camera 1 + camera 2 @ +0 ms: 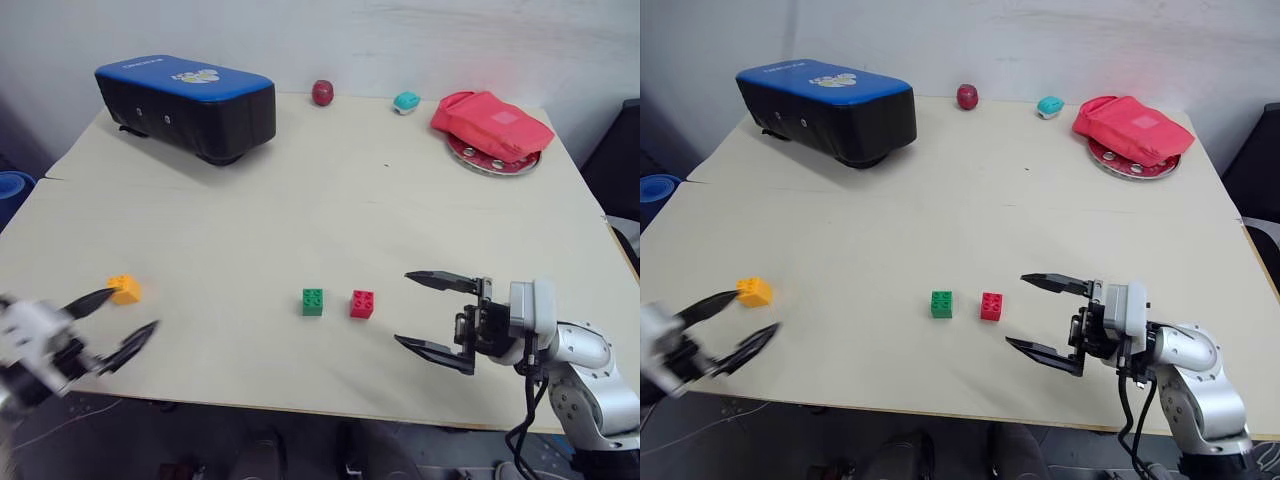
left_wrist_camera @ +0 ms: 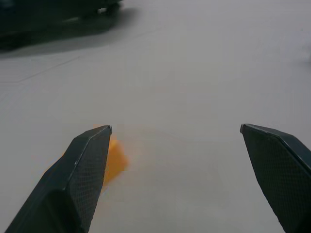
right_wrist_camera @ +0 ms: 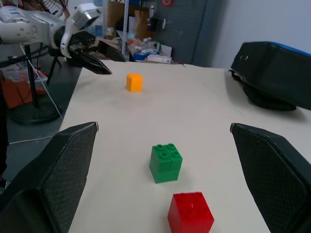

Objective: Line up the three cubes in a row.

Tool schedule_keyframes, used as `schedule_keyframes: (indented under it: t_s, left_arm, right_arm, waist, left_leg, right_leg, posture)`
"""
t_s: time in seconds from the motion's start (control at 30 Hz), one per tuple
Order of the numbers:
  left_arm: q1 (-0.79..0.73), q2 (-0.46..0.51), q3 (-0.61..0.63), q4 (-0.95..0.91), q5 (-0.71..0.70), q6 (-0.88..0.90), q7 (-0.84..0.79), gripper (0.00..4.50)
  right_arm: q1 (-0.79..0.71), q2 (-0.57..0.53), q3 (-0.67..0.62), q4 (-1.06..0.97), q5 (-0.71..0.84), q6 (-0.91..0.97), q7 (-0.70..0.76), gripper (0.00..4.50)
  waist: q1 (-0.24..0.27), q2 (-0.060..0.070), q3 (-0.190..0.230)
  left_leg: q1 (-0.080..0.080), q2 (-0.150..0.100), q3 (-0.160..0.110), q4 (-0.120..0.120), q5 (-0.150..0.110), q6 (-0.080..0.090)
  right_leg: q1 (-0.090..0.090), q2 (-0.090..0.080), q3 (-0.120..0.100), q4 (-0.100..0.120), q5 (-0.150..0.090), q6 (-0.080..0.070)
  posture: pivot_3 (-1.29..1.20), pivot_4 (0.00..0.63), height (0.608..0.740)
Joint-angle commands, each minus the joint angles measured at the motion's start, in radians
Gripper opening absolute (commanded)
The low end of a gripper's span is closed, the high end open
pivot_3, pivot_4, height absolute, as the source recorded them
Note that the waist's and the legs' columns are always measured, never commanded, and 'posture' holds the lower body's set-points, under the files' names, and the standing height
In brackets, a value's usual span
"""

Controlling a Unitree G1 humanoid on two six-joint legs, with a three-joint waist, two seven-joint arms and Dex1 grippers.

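Left pincer gapes wide and empty at the table's near left edge, one finger tip just beside the orange cube. Right pincer, equally wide and empty, points level at the red cube, with the green cube just beyond, both near the front edge. Risks: the left finger could knock the orange cube off the edge; the right pincer could push the red cube into the green
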State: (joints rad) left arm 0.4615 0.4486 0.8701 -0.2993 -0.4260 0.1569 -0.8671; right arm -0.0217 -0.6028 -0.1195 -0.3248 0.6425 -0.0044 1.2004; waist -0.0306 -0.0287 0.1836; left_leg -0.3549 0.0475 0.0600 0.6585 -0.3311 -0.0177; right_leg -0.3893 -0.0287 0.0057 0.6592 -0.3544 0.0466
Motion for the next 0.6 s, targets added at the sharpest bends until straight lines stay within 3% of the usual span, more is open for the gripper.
schedule_keyframes:
  t_s: [0.03, 0.13, 0.23, 0.43, 0.6]
  left_arm:
    - [0.071, -0.072, 0.09, 0.003, -0.017, -0.054, 0.105, 4.47]
    - [0.102, -0.139, 0.131, 0.062, -0.045, -0.062, 0.19, 4.47]
    - [0.055, -0.147, 0.104, 0.02, -0.103, -0.011, 0.265, 4.47]
    - [-0.153, -0.044, -0.005, -0.048, -0.154, 0.24, 0.499, 4.47]
    - [-0.303, 0.012, -0.125, -0.026, -0.115, 0.383, 0.63, 4.47]
  right_arm:
    - [-0.018, 0.009, -0.002, 0.016, -0.009, -0.047, 0.027, 4.5]
    - [-0.034, 0.009, 0.008, 0.032, -0.013, -0.045, 0.04, 4.5]
    - [-0.053, 0.004, 0.018, 0.039, -0.009, -0.024, 0.048, 4.5]
    - [-0.088, 0.005, 0.032, 0.053, -0.012, -0.007, 0.057, 4.5]
    - [-0.103, 0.021, 0.046, 0.066, -0.02, -0.008, 0.059, 4.5]
  waist:
    - [0.008, -0.001, 0.0]
    - [0.004, -0.001, 0.0]
    - [0.003, -0.001, 0.0]
    - [0.003, -0.001, -0.001]
    - [-0.006, -0.001, -0.001]
  left_leg:
    - [0.0, 0.0, 0.0, 0.0, 0.0, 0.0]
    - [0.001, 0.0, -0.001, 0.0, 0.0, 0.0]
    - [0.002, 0.0, -0.001, 0.0, 0.0, 0.0]
    - [0.002, 0.0, -0.001, 0.0, 0.0, 0.0]
    - [0.001, 0.001, 0.0, 0.0, 0.0, -0.001]
  right_leg:
    - [0.0, 0.0, -0.001, 0.0, 0.0, 0.0]
    - [0.001, 0.0, -0.001, 0.0, 0.0, 0.0]
    - [0.002, 0.001, -0.001, 0.0, 0.0, 0.0]
    - [0.003, 0.0, -0.002, 0.001, 0.0, 0.0]
    - [0.001, 0.001, -0.001, 0.001, 0.0, 0.0]
  posture:
    - [0.0, 0.15, 0.74]
    - [0.0, 0.15, 0.74]
    - [0.0, 0.15, 0.74]
    - [0.0, 0.15, 0.74]
    - [0.0, 0.15, 0.74]
